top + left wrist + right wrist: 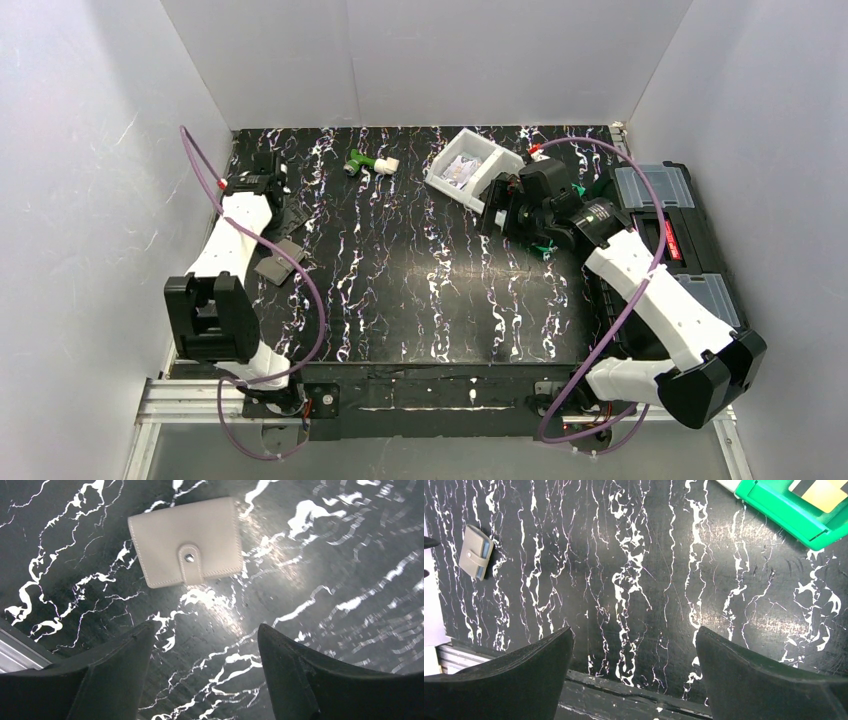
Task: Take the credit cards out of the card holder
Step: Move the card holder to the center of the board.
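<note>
Left gripper (206,630) spread wide, empty, hovering over the table (325,605). Card holder (187,542) lies flat just ahead of it, snap tab (190,560) fastened. Judgement: come down squarely, pin one edge, leave the tab clear for unsnapping.

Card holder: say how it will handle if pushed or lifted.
The card holder lies flat and thin, so it probably won't roll or tip; on the glossy table a push would likely slide it. Its stitched, leather-like cover looks pliable, not rigid. The snap tab is fastened, so it should stay shut when lifted.
</note>
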`<state>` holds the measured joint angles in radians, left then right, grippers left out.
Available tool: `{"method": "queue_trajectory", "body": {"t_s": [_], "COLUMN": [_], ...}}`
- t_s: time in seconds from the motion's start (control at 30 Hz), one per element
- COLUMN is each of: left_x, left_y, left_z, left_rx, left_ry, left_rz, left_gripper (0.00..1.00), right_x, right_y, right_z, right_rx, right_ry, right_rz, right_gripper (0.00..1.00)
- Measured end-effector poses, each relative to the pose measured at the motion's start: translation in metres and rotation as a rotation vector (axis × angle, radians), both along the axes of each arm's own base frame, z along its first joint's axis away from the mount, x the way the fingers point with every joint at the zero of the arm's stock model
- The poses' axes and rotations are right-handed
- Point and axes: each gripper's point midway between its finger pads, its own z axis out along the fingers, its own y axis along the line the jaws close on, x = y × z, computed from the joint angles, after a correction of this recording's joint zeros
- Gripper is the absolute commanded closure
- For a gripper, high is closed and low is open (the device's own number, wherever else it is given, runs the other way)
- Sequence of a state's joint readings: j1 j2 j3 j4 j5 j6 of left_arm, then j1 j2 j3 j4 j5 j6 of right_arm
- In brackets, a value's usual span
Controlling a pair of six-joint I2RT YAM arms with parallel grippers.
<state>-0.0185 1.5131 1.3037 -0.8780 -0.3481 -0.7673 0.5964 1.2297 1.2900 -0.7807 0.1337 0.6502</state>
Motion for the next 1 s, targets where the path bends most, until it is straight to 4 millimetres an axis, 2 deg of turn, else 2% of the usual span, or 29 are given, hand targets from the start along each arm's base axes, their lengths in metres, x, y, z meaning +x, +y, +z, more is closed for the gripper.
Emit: {"method": "queue_trajectory", "body": {"t_s": [0.2,0.37,0.73,1.0], "left_x": [-0.003,0.002,0.020,0.018], "left_y": [0.032,0.048,0.047,0.045], "left_z": [-0.041,-0.061,-0.096,-0.103], "left_rx": [-0.018,-0.027,-0.077,-0.096], "left_ry": [0.060,0.074,0.094,0.092], "left_rz": [0.144,0.192,0.185,0.207], "left_gripper": [0.52,0.58,0.65,0.75], "right_x": [-0.006,-0.008,-0.010,-0.011], "right_y": [0.001,0.002,0.002,0.001], "right_z": [-0.005,-0.006,-0.011,-0.015], "right_rx": [0.008,0.013,0.009,0.004], "right_ry": [0.014,0.019,0.033,0.040], "right_rz": [0.016,0.026,0.031,0.031], "right_gripper": [0.02,0.02,0.02,0.02]}}
